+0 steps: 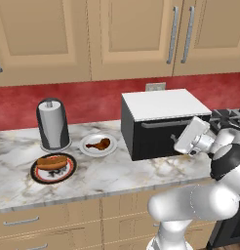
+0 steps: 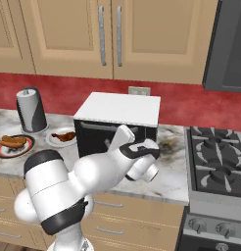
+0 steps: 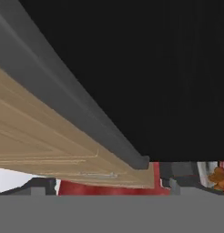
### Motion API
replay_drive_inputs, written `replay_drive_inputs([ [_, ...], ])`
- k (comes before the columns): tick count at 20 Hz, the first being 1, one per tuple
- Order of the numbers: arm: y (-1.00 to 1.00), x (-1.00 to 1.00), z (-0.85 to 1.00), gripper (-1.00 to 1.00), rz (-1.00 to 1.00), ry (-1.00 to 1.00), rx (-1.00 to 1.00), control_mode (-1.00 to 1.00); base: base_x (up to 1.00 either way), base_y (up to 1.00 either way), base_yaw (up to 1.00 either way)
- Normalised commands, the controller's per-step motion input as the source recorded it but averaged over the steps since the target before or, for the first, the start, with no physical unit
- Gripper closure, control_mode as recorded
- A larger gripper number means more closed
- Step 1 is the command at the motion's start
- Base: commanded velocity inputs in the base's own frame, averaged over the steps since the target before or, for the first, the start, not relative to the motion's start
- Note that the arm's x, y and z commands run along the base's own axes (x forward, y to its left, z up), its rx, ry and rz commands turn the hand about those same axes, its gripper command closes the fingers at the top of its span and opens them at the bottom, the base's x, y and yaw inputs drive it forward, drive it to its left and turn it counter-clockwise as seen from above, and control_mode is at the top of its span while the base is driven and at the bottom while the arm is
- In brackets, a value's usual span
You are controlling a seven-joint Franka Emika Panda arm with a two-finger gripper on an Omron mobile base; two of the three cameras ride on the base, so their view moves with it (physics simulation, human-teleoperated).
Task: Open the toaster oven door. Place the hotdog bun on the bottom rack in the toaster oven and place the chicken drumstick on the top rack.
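The toaster oven door is the black front panel of the toaster oven, which sits on the marble counter against the red backsplash. The door looks shut, standing upright with its grey bar handle running across near the top.

Going left to right in the left base view: a paper towel roll in a dark holder, then a dark-rimmed plate with the hotdog bun lying on it, then a white plate with the chicken drumstick on it, then the oven, then the stove burners at the far right. Both foods are well apart from the arm, off to the left of the oven.

The gripper is right up against the door's face, on its right half and just below the handle. In the hand view the door is a big black surface, with the grey handle cutting diagonally across and the tan cupboards beyond it. The dark fingertips poke up at the bottom, just under the end of the handle, and they look spread apart with nothing between them, so the handle sits above the jaws, not inside them. A bit of the hotdog bun peeks in at the right edge.

The right base view has the gripper in front of the door too, mostly hidden by the arm.
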Motion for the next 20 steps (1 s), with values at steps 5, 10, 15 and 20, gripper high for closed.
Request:
replay_drive_inputs([
  [5, 0.0, 0.68, -0.11, -1.0, -0.17, 0.0, -0.03, -1.0, 0.0, 0.0, 0.0],
  [10, -0.02, 0.55, -0.14, -1.0, -0.14, 0.01, -0.01, -1.0, 0.0, 0.0, 0.0],
  [15, -0.07, 0.24, -0.16, 1.0, -0.09, 0.06, 0.0, -1.0, 0.0, 0.0, 0.0],
  [20, 0.0, 0.04, -0.01, 1.0, -0.09, 0.22, -0.11, -1.0, 0.0, 0.0, 0.0],
])
